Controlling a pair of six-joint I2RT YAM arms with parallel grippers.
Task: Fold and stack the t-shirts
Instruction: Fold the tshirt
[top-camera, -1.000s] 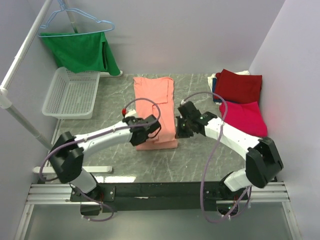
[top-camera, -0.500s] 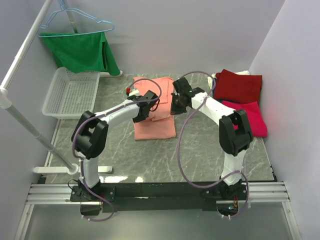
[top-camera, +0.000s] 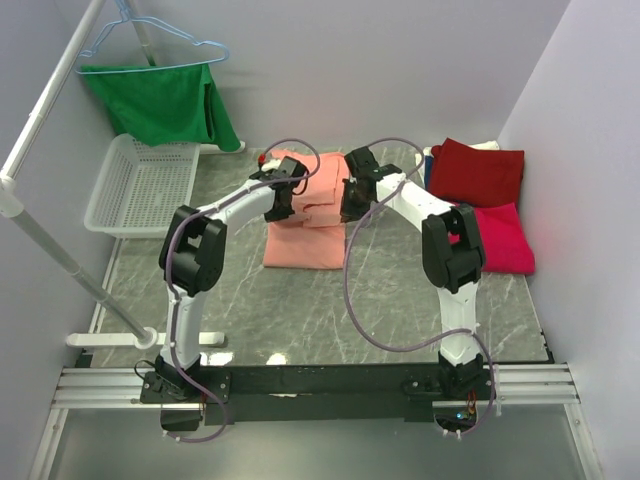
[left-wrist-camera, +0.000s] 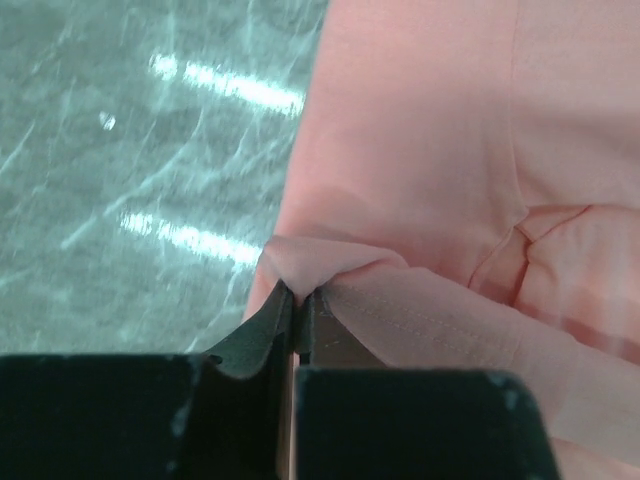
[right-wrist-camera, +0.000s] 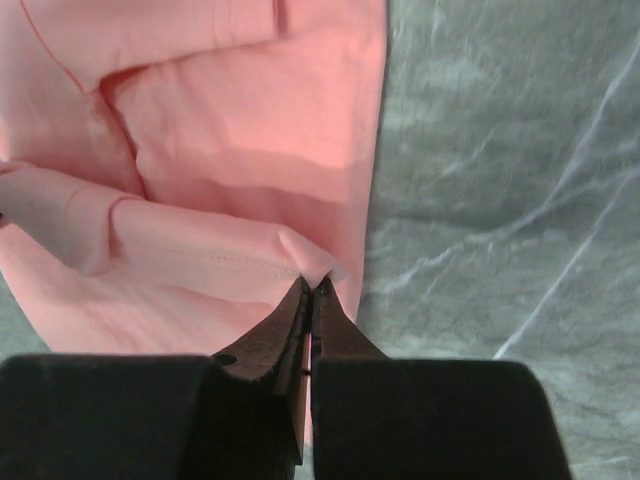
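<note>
From the top camera I can't make out the fingertips of the left gripper (top-camera: 281, 207) or the right gripper (top-camera: 351, 210). They are too small, and the wrists cover them along with the far end of the salmon-pink t-shirt (top-camera: 303, 248). In both wrist views that shirt runs off the picture's edges, so I only get a pinched fold of it. The dark red t-shirt (top-camera: 478, 172) hides most of some white and blue cloth (top-camera: 428, 160) behind it, and I can't tell what that is.
</note>
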